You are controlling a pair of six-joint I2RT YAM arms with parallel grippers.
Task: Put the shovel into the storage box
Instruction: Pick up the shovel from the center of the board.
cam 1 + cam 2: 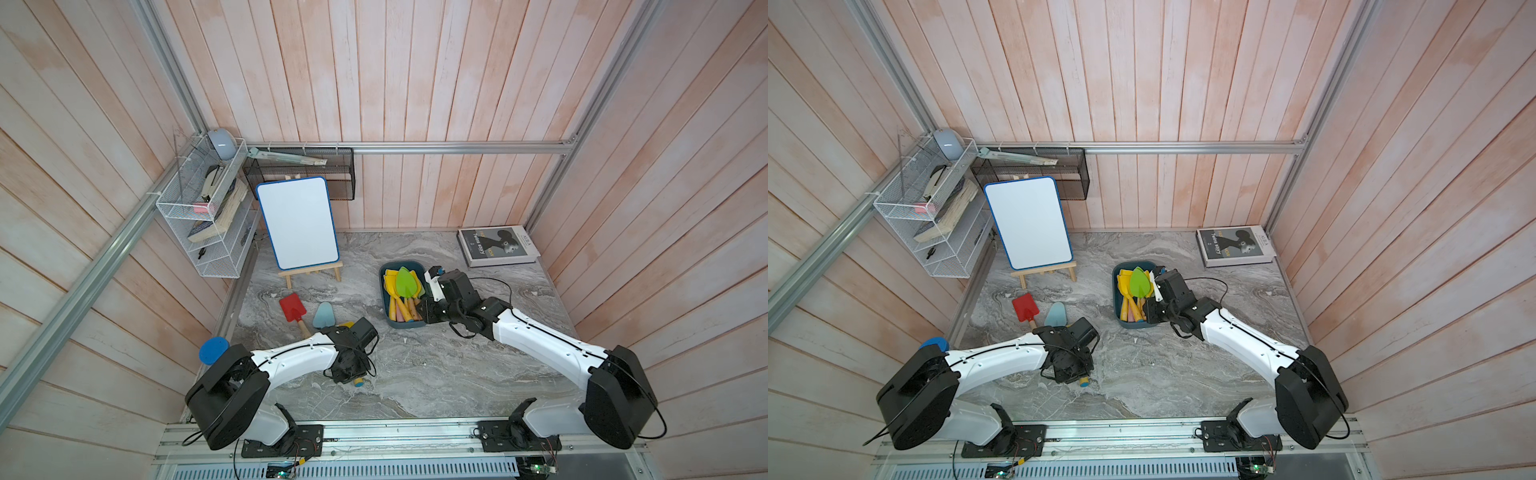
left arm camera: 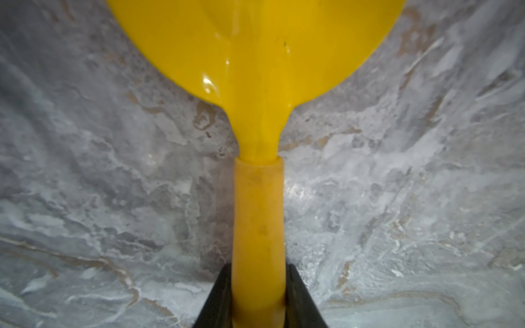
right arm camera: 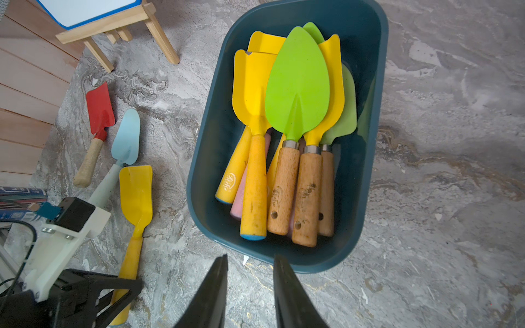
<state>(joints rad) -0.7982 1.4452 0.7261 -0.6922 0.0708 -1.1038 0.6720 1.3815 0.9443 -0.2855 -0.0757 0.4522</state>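
Now left fingers [image 2: 218,295] clamped on yellow shovel [image 2: 257,198] handle, shovel lying on table [image 2: 85,198], 8 o'clock of storage box [image 3: 363,184], well apart. Right fingers [image 3: 287,284] apart, empty, just beside box rim.

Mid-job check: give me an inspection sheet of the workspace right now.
Surface: grey marble-pattern table.
Job's things: storage box holds several shovels; yellow shovel, red shovel and light-blue shovel lie outside it.
Clutter: whiteboard on easel, book, blue disc.
Grippers: left gripper closed on yellow shovel's handle; right gripper open, empty, by box's rim.
Cables: black cable loops behind right gripper.
Surroundings: plank walls, white wire rack, black mesh basket.
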